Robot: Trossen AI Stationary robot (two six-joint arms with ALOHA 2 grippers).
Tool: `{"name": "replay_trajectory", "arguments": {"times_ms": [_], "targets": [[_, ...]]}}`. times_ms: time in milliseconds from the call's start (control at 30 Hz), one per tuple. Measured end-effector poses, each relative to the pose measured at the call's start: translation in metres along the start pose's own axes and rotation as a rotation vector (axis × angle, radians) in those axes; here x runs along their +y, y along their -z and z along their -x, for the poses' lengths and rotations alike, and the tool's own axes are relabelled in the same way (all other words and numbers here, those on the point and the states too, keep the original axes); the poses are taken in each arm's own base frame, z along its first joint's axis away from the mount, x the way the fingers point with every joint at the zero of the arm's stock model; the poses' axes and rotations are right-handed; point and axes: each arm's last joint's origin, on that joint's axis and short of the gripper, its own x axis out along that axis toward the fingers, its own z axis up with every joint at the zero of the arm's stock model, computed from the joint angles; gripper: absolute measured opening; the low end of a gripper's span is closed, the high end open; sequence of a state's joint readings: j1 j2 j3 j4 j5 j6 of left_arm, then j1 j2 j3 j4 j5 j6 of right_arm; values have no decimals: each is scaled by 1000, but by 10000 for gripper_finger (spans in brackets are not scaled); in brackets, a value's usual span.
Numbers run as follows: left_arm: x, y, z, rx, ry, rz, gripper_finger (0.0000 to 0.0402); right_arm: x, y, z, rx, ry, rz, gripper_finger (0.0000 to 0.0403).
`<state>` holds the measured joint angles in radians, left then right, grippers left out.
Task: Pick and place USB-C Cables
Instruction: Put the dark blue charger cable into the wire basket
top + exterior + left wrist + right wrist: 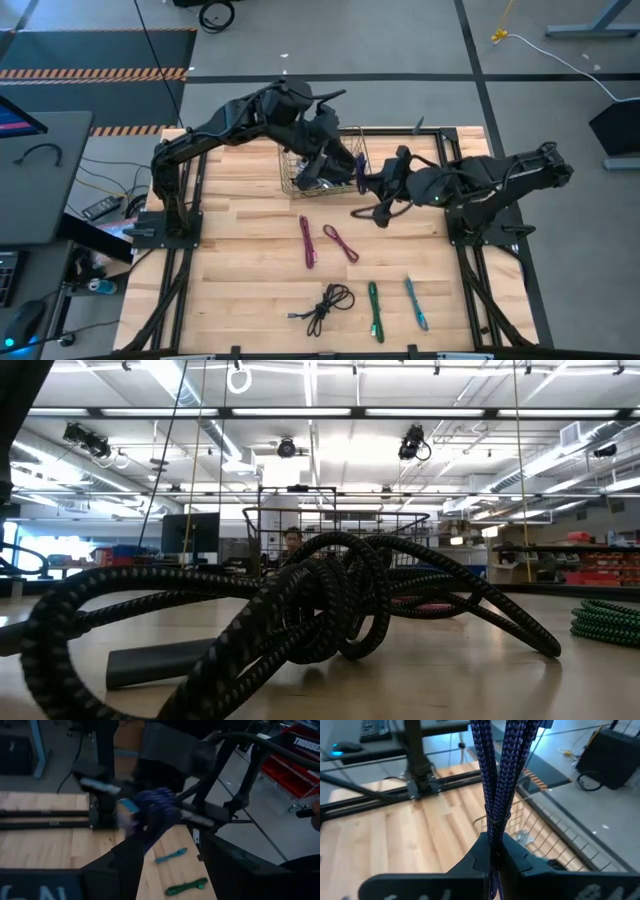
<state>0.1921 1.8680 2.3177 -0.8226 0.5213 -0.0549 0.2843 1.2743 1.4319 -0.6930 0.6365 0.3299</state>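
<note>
Nearest edge of the wooden desk [250, 290]: a loose black cable [327, 303] in a tangled coil, and beside it to the right a green cable [374, 309] and a teal cable [416, 302], each folded into a straight bundle, lying side by side and apart. From desk height the black coil fills the foreground, and the green bundle shows at the far right.

Mid-desk: two magenta cables [308, 242], folded long, one almost straight, the other [340, 242] angled beside it. Neither touches the other.

Farther back: a wire basket [322, 160] stands near the desk's far edge, about centre. The right pincer [362, 172] sits just at the basket's right side, clenched on a purple cable [495, 775]. In the right wrist view the folded purple braid runs up out of the closed fingers [520, 857], with the basket's wire rim just beyond it and bare desk boards past that.

The left pincer [318, 168] reaches over the basket from the left, close to the right one. Left wrist view is smeared: a purple bundle shows ahead of its fingers [125, 865], teal and green bundles on the desk beyond. This pincer is half open.

The right arm's own dark cable [385, 212] loops in the air under its wrist.

Beyond the desk: grey floor, striped hazard tape, shelving.
</note>
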Motion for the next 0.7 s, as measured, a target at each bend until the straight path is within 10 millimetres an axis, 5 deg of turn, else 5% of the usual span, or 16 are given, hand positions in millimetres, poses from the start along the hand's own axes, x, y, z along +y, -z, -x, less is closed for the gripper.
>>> {"name": "replay_trajectory", "arguments": {"times_ms": [700], "targets": [[43, 7, -35, -47, -90, -106, 199, -12, -12, -11, -55, -15, -18, 16]]}}
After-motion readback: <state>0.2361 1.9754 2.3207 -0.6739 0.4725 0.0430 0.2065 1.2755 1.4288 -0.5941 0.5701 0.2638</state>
